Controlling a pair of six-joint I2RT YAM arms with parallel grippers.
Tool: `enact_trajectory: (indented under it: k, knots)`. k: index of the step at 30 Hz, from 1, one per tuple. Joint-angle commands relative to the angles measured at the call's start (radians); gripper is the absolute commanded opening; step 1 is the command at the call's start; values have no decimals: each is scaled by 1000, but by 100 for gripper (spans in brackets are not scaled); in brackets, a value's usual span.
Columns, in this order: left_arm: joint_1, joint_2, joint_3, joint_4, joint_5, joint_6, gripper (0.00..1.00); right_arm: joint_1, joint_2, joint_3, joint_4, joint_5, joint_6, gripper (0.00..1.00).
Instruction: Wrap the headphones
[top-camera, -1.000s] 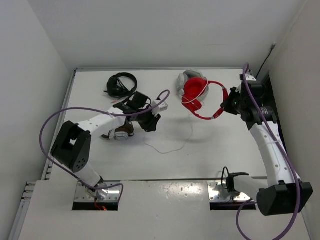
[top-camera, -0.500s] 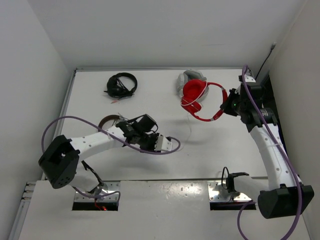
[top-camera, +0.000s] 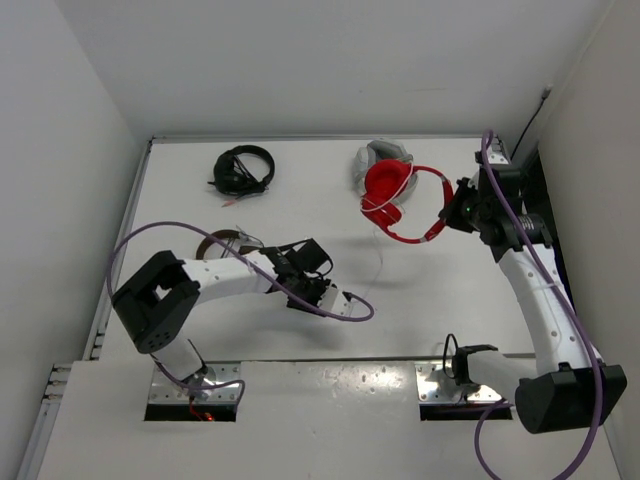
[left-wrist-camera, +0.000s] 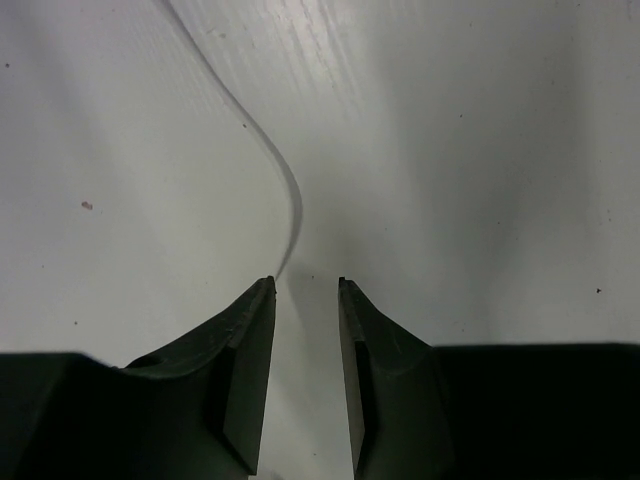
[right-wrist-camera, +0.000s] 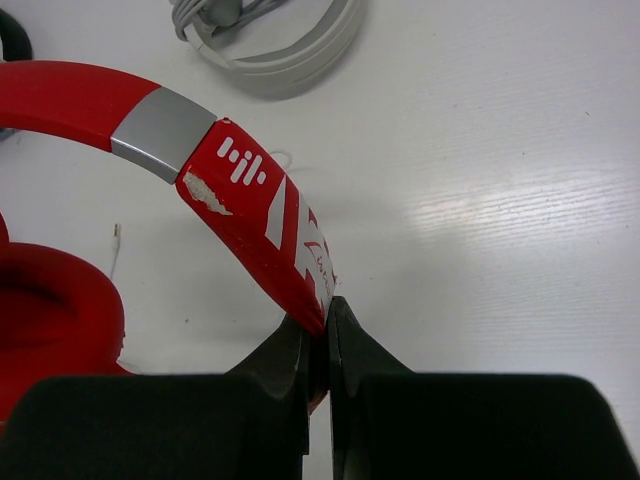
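The red headphones (top-camera: 392, 188) hang well above the table at the back right, with my right gripper (top-camera: 450, 212) shut on the red headband (right-wrist-camera: 240, 190). One red earcup (right-wrist-camera: 50, 320) shows at the left of the right wrist view. Their thin white cable (top-camera: 381, 258) trails down over the table toward my left gripper (top-camera: 336, 298). In the left wrist view the cable (left-wrist-camera: 287, 195) curves in and ends right at the left fingertip (left-wrist-camera: 262, 300). The left gripper (left-wrist-camera: 306, 285) is open, low over the table, with bare table showing between its jaws.
A grey-white bundle (top-camera: 378, 156) lies right behind the red headphones and appears as a pale coil (right-wrist-camera: 280, 50) in the right wrist view. Black headphones (top-camera: 243, 168) rest at the back left. Brown-and-silver headphones (top-camera: 222, 241) lie half hidden behind the left arm.
The left arm has swung from mid-table toward the near edge, bringing its gripper down to the end of the white cable. The right arm has kept its grip on the headband.
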Motion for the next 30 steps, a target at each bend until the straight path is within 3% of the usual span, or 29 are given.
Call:
enact_trajectory:
  k: [1,20,30]
  knots:
    - [-29,30,59,8,14,58,37,-15,-9,2,77,-42,17,0]
    - [-87,240,167,-97,-39,110,33,-95,9,-7,77,-125,-1,0]
    - [-105,416,316,-373,-70,187,33,-127,9,-16,77,-155,-19,0]
